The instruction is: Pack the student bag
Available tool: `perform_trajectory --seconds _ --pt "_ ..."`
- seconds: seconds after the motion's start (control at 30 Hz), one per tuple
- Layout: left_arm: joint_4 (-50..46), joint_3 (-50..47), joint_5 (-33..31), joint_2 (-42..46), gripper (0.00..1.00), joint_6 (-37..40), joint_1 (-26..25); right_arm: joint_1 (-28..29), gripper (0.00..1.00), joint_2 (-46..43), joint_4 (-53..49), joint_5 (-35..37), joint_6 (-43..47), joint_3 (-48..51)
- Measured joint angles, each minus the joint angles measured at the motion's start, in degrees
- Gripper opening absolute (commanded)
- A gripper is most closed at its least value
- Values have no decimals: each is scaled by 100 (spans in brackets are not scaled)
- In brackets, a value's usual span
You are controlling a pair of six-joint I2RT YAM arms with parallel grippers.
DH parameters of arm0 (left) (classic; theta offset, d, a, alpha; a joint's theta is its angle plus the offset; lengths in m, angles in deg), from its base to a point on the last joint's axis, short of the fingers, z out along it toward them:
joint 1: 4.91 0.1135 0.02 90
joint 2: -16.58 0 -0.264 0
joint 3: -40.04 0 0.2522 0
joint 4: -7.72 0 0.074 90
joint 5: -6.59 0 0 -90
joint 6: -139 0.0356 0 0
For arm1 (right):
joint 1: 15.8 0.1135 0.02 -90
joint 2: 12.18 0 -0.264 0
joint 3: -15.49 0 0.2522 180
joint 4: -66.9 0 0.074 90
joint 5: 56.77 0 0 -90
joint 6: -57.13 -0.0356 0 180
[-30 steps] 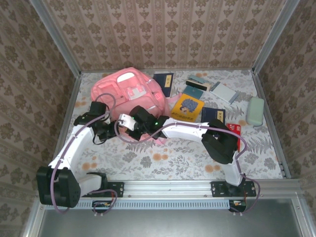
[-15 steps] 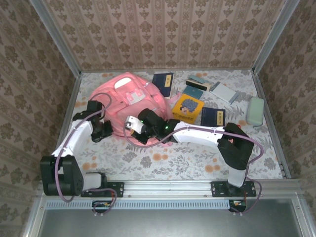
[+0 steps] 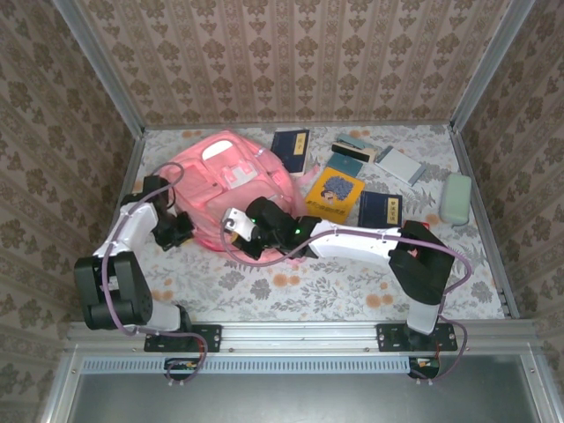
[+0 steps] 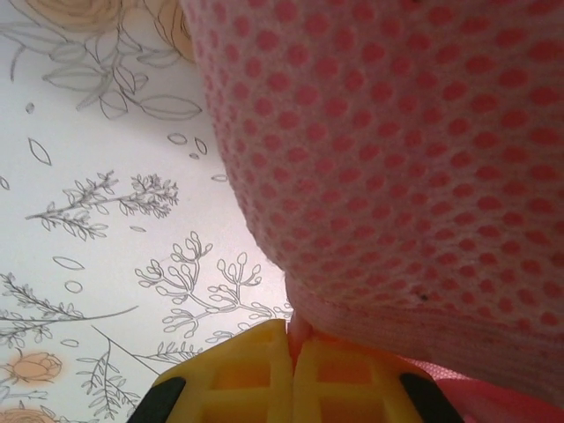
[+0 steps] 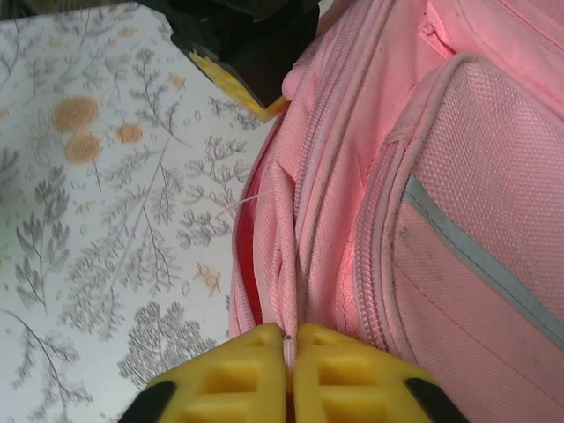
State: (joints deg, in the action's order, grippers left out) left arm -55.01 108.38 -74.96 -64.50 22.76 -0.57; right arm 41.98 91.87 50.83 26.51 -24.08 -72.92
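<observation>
Right wrist: right claw [image 5: 289, 351] pinches student bag [image 5: 476, 159] fabric.

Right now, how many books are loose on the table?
5: navy book beside the student bag, yellow book, dark blue book right of it, teal book and pale book farther back. A red item under the right arm may be another.

Your counter [image 3: 291, 289] is covered in a floral cloth. At the back left lies the pink backpack [image 3: 225, 172], with a navy book [image 3: 292, 150] beside it. You also have a yellow book [image 3: 335, 192], another navy book [image 3: 380, 208], and a pale green case [image 3: 456, 197] at the far right.
</observation>
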Motion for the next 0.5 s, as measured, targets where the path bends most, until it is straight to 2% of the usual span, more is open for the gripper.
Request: perform_trajectory --seconds 0.07,0.1,0.17,0.23,0.33,0.5 --pt "216 131 -260 -70 25 72 181 11 36 26 -127 -15 -197 -201" --pt "282 184 -407 -90 30 83 249 13 39 46 -140 -13 -278 -306" --pt "389 256 -608 -55 49 105 323 13 45 70 -114 -4 -483 -501" --pt "450 267 -704 37 60 114 269 13 50 68 -44 63 -654 -553" --pt "433 247 -789 328 69 116 142 2 54 68 -50 323 -914 -549" --pt "369 227 -831 1034 74 101 -197 -273 59 -160 -210 660 -1576 -407"
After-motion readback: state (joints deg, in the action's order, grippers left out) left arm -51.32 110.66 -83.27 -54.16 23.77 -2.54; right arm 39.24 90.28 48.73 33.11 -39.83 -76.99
